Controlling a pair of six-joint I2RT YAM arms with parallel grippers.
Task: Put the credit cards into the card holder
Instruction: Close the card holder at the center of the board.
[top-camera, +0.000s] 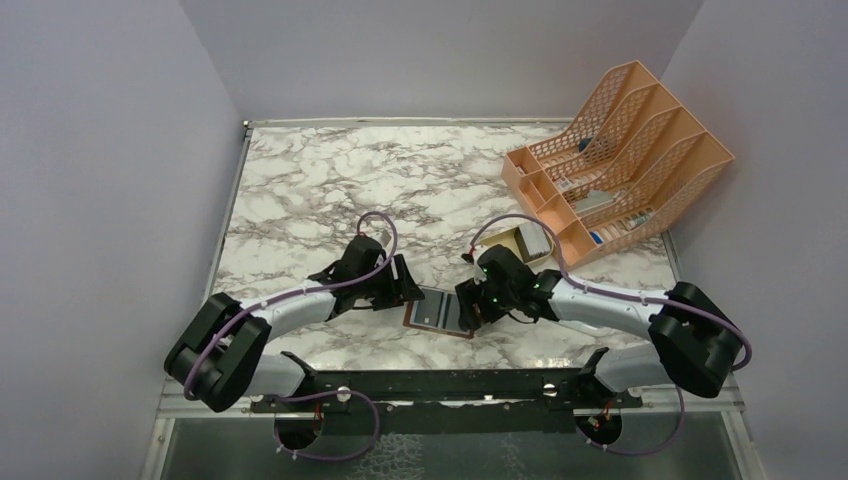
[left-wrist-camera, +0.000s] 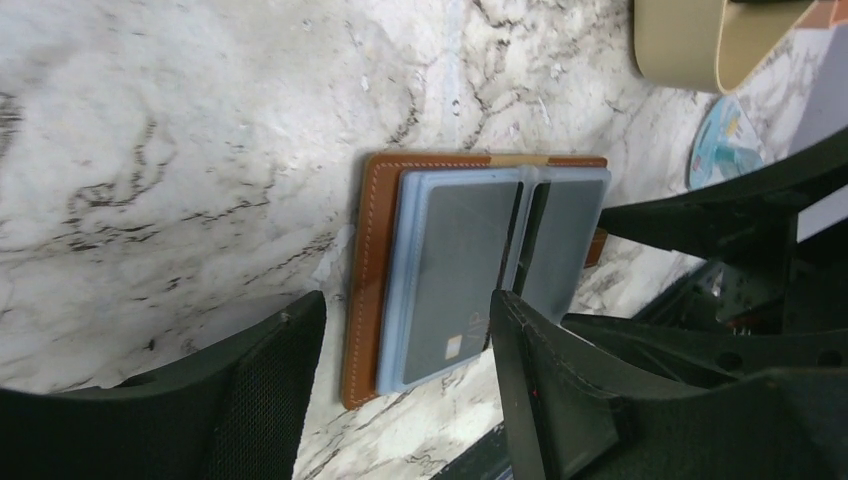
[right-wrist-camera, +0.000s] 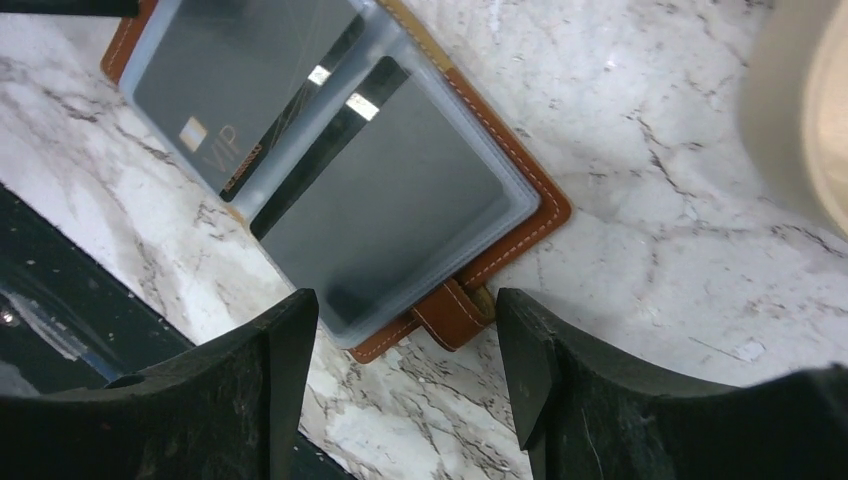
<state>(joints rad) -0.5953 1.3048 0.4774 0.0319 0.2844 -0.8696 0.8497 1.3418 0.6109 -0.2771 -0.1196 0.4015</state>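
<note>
Low in the centre of the overhead view, between both arms, the card holder (top-camera: 438, 314) lies opened flat on the desk (top-camera: 330, 180), clear sleeves facing up so the slots stay reachable. Two dark credit cards (right-wrist-camera: 235, 85) sit inside those sleeves, one marked VIP, so I judge the loading largely done. My left end effector (left-wrist-camera: 400, 400) hangs spread wide just beside the holder, gripping nothing. The right end effector (right-wrist-camera: 405, 370) is equally wide and empty above the snap tab (right-wrist-camera: 455, 310), probably placed to fold it. A tan tray (right-wrist-camera: 800, 100) sits upper right.
</note>
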